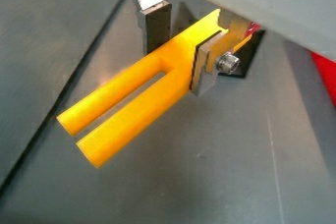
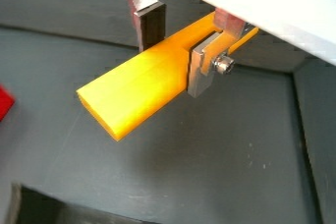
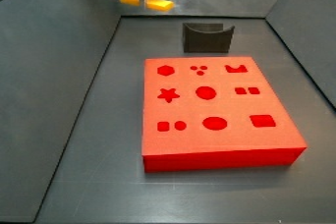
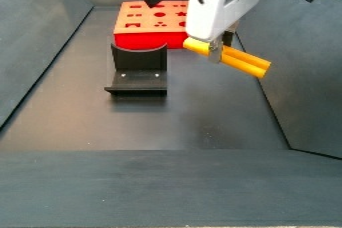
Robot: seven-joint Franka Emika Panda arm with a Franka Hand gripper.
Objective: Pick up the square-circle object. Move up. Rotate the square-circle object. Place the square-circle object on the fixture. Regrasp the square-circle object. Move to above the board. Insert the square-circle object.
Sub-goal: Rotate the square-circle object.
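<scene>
My gripper (image 1: 182,56) is shut on the square-circle object (image 1: 125,100), a yellow-orange elongated block with a slot along one face. It holds the block around its middle, well above the floor, and the block sticks out sideways. Both wrist views show the block (image 2: 132,90) between the fingers of the gripper (image 2: 178,49). In a side view the block (image 4: 234,60) hangs under the gripper (image 4: 207,37), to the right of the fixture (image 4: 138,72) and the red board (image 4: 150,22). In a side view the block (image 3: 147,3) is beyond the fixture (image 3: 207,37) and the board (image 3: 217,110).
Grey walls enclose the dark floor on the sides. The fixture stands a gap away from the board's short end. A strip of the red board shows at the edge of a wrist view (image 1: 325,76).
</scene>
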